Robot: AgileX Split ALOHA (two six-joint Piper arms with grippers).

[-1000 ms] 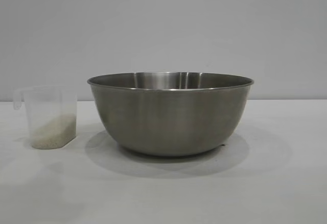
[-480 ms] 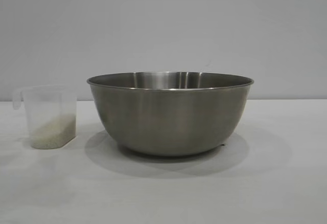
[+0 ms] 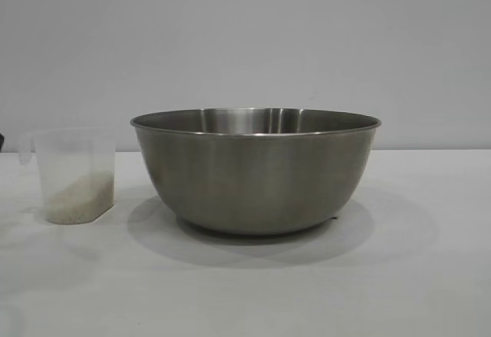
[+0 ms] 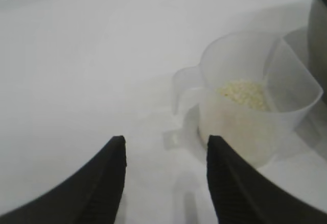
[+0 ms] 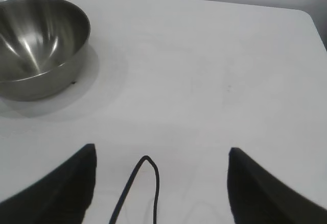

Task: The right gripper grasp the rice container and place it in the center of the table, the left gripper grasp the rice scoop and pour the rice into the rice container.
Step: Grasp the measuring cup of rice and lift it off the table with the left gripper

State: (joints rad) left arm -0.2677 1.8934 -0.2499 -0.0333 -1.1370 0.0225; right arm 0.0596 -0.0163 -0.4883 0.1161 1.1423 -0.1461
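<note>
The steel rice container [image 3: 255, 172] sits mid-surface. The left tool [image 4: 166, 175], fingers spread and empty, nears the rice scoop [image 4: 253, 114]; next it must straddle and pinch the scoop.

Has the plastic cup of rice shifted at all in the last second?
No. The cup sits the same distance left of the steel bowl in the exterior view.

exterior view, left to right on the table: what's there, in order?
rice scoop with rice in its bottom → rice container, both standing on the table.
</note>
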